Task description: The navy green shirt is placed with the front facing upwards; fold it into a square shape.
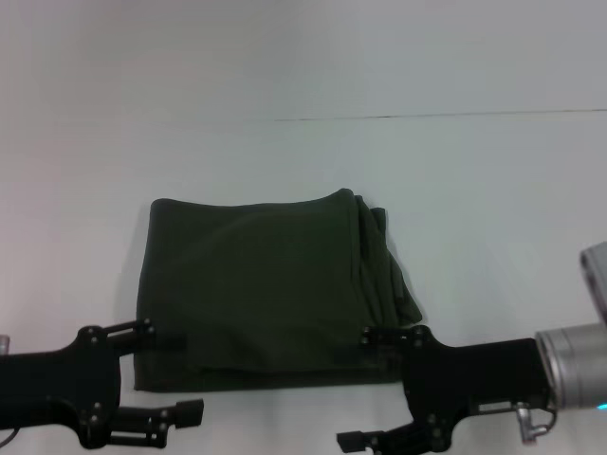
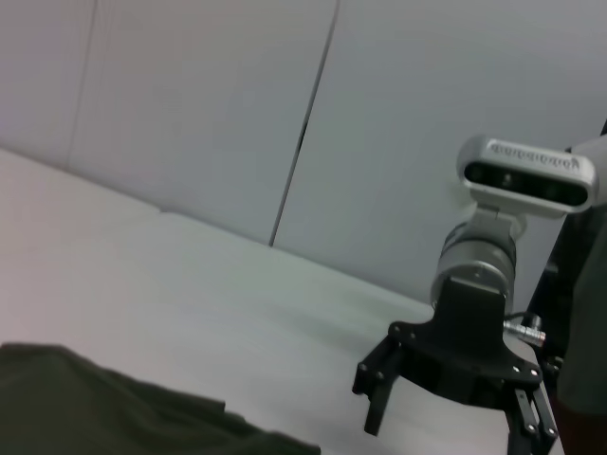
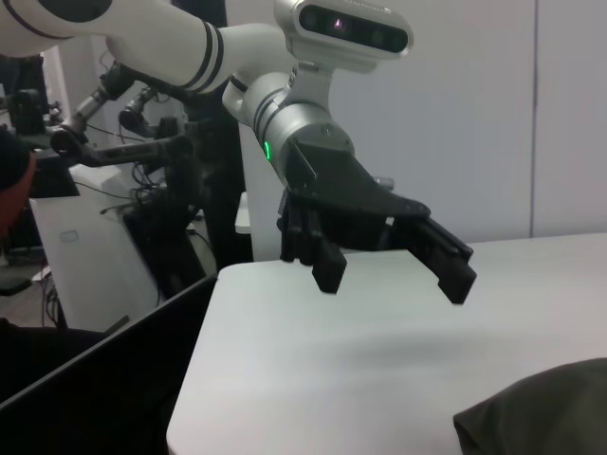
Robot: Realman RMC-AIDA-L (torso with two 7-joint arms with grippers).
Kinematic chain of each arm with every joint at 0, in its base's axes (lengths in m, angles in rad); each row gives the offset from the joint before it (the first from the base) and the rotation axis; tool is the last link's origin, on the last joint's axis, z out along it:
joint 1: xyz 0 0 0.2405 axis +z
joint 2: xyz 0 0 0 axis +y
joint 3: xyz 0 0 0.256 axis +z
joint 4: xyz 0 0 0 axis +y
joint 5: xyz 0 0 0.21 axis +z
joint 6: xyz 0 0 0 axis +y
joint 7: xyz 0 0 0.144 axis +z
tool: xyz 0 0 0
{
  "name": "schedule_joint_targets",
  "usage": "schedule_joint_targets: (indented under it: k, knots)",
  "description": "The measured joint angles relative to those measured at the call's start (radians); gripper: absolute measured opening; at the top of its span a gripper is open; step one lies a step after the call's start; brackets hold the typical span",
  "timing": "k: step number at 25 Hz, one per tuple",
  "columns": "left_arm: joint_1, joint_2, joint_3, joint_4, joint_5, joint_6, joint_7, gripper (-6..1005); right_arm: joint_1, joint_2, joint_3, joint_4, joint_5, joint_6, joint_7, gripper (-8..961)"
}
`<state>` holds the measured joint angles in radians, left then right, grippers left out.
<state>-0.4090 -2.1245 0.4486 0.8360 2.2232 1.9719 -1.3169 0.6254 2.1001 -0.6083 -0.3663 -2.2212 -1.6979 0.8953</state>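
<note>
You see the navy green shirt (image 1: 256,284) as one plain dark olive-green piece, with no letters or pattern showing. The bench (image 1: 303,161) under it is pale grey-white. Both end effectors, left (image 1: 156,374) and right (image 1: 379,389), look black; the right wrist is perhaps silver.

White table (image 1: 493,209) w/ folded navy green shirt (image 1: 256,284) flat on it

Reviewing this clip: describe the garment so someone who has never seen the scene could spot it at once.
Start from the wide pale tabletop in the head view. Near its front edge, between the two black claws, the left claw and the right claw, both open, lies the dark olive-green cotton shirt. It is folded into a rough square, plain side up, with layered edges bunched on its right side, and it is the only cloth there.
</note>
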Motion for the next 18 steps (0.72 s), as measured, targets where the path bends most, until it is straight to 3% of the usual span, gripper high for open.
schedule_joint_targets:
  k: [6, 18]
  knots:
    - [0.003, -0.001, -0.008, 0.002, 0.034, 0.006, 0.006, 919, 0.038, 0.001, -0.001, 0.048, 0.000, 0.028, -0.006, 945]
    - [0.010, -0.002, -0.014, 0.009, 0.046, 0.015, 0.020, 919, 0.046, 0.003, -0.002, 0.074, -0.001, 0.054, -0.003, 944]
